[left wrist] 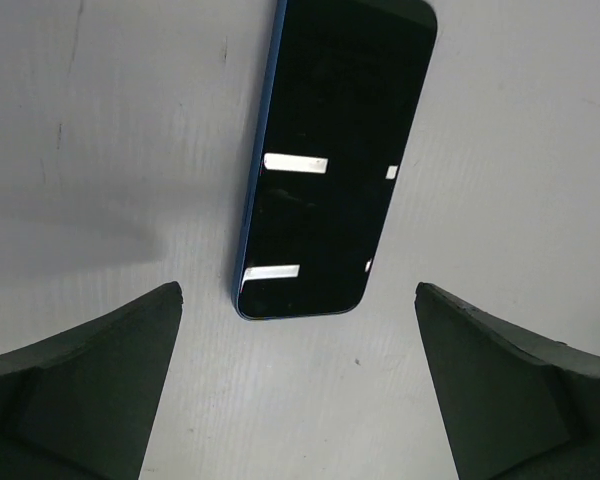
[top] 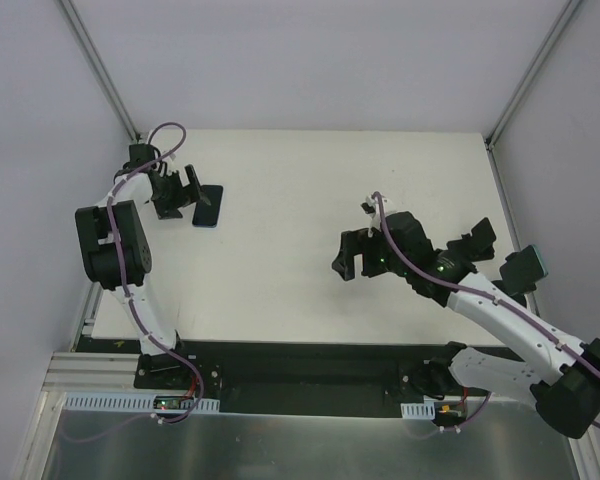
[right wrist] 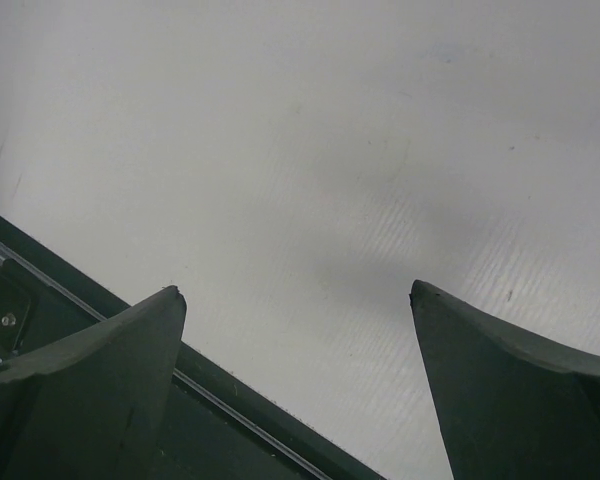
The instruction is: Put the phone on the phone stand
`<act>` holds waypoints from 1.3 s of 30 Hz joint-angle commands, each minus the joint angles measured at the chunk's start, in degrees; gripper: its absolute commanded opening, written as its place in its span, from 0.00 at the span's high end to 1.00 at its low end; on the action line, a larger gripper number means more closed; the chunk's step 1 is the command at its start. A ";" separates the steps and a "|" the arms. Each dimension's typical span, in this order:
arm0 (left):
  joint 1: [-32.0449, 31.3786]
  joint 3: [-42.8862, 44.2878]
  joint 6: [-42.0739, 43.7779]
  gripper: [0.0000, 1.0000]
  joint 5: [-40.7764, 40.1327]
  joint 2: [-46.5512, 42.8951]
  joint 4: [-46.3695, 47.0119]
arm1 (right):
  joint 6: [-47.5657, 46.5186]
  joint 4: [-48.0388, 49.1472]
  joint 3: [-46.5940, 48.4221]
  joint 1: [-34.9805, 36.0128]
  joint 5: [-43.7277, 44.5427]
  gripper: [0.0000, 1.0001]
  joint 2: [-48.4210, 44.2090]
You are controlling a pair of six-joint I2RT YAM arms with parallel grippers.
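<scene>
The phone [top: 208, 206] lies flat, face up, at the table's far left. In the left wrist view the phone [left wrist: 335, 160] is a glossy black slab with a blue edge, its near end lying between the fingertips' line. My left gripper [top: 183, 195] is open and empty just left of the phone; its jaws [left wrist: 298, 290] stand wide apart over bare table. The phone stand [top: 477, 240] is an angular black shape at the right, partly behind my right arm. My right gripper [top: 345, 255] is open and empty at mid-table; its wrist view [right wrist: 298, 290] shows bare table and the black rail at its near edge.
A dark flat piece with a teal edge [top: 525, 268] sits beside the stand; I cannot tell whether it is part of it. The table's near edge and a black rail [right wrist: 100, 400] run under my right gripper. Walls close the table at left, back and right.
</scene>
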 commanded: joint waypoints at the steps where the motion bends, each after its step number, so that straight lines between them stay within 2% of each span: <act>1: -3.27 3.88 5.64 0.01 -5.84 1.07 -5.57 | -1.67 0.74 -1.11 -0.20 0.32 0.04 -4.25; 8: -10.13 4.23 7.14 0.01 -17.18 4.33 -7.32 | -1.40 0.91 -1.82 -0.20 0.32 0.04 -6.19; 12: -12.42 5.90 7.93 0.01 -27.26 7.48 -9.08 | -0.70 0.65 -2.43 -0.12 0.32 0.04 -7.25; 14: -14.97 7.75 8.37 0.01 -28.96 8.81 -11.27 | -0.26 0.65 -2.70 -0.20 2.06 0.04 -7.69; 19: -15.41 10.65 7.32 0.03 -28.96 11.62 -13.65 | 0.35 -0.23 -2.96 -0.20 3.21 0.04 -8.39; 23: -15.41 11.09 7.58 0.20 -27.92 12.07 -14.01 | 1.32 -0.84 -2.96 -0.20 3.65 0.04 -8.39; 24: -15.41 11.18 7.58 0.36 -27.74 12.15 -14.09 | 1.58 -0.93 -2.87 -0.20 3.83 0.04 -8.30; 27: -15.50 11.18 7.75 0.59 -27.39 12.24 -14.71 | 2.46 -1.46 -2.87 -0.20 4.35 0.04 -8.30; 30: -15.94 11.62 8.19 0.64 -26.95 12.50 -16.20 | 3.25 -2.33 -2.61 -0.12 4.62 0.04 -8.48; 34: -17.26 12.41 8.46 0.80 -25.80 12.68 -18.49 | 3.87 -2.69 -2.70 -0.20 5.41 0.04 -9.00; 39: -19.89 9.61 4.87 0.83 -11.77 9.26 -17.97 | 5.01 -2.95 -3.05 -0.20 5.68 0.04 -8.48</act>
